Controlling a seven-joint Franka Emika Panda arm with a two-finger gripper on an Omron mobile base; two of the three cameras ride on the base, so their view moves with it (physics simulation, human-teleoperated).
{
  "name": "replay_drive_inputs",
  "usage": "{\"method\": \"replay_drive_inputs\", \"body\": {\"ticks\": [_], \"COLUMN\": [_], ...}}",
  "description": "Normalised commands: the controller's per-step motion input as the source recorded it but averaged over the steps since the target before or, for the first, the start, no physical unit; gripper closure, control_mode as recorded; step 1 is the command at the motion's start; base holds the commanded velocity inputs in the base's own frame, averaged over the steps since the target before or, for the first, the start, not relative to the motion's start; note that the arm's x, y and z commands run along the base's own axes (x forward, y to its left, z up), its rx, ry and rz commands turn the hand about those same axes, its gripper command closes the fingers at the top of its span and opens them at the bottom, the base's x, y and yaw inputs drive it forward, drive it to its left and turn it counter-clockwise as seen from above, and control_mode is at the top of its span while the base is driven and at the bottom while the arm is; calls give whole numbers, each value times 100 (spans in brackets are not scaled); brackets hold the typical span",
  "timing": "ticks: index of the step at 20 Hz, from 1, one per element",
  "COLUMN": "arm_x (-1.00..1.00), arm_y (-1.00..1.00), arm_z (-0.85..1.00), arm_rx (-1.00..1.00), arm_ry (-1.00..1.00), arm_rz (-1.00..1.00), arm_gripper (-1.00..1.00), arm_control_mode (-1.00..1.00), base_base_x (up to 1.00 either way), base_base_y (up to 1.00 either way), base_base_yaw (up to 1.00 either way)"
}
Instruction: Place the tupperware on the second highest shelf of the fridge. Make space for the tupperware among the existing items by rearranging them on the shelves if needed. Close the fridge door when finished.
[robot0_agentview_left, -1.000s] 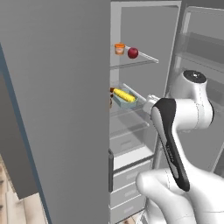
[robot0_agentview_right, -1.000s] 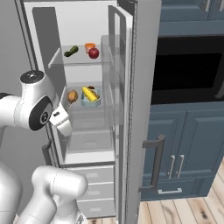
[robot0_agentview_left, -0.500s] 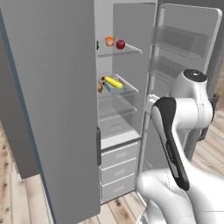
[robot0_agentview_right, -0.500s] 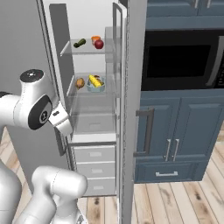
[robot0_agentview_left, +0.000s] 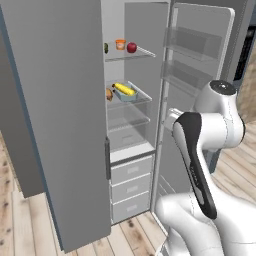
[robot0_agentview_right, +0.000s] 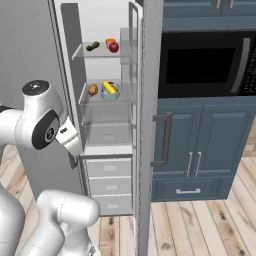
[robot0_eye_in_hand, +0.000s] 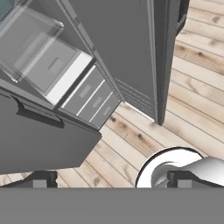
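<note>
The fridge (robot0_agentview_left: 131, 145) stands open. The pale blue tupperware (robot0_agentview_left: 125, 93) (robot0_agentview_right: 110, 91) with its yellow food rests on the second highest shelf (robot0_agentview_left: 141, 100), beside a brown lump (robot0_agentview_left: 109, 94) (robot0_agentview_right: 93, 90). On the shelf above are an orange cup (robot0_agentview_left: 120, 44) (robot0_agentview_right: 110, 42), a red apple (robot0_agentview_left: 132, 47) (robot0_agentview_right: 114, 47) and a green piece (robot0_agentview_right: 92, 46). The fridge door (robot0_agentview_left: 200, 60) (robot0_agentview_right: 148, 100) with clear bins is swung wide. My gripper (robot0_eye_in_hand: 111, 179) is open and holds nothing; it hangs outside the fridge and points down at the floor near the drawers (robot0_eye_in_hand: 89, 98).
The plain grey door (robot0_agentview_left: 55, 110) is shut at the left. White drawers (robot0_agentview_left: 131, 187) (robot0_agentview_right: 106, 185) fill the fridge's lower part. Dark blue cabinets (robot0_agentview_right: 200, 145) and a black microwave (robot0_agentview_right: 202, 62) lie right of the door. Wooden floor (robot0_eye_in_hand: 175, 118) spreads below the hand.
The base has backed away from the fridge, so the whole scene has shrunk and shifted. The items on the shelves keep their places, and the arm keeps its pose.
</note>
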Motion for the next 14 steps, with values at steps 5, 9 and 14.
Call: {"method": "replay_drive_inputs", "body": {"ticks": [5,9,14], "arm_x": [0,-79,-100], "arm_y": [0,-11,-47], "arm_z": [0,0,0], "arm_rx": [0,0,0], "arm_ry": [0,-1,-1], "arm_rz": [0,-3,-17], "arm_gripper": [-100,-100,-100], "arm_control_mode": [-100,-100,-100], "base_base_x": [0,0,0], "base_base_y": [0,0,0], "base_base_yaw": [0,0,0]}}
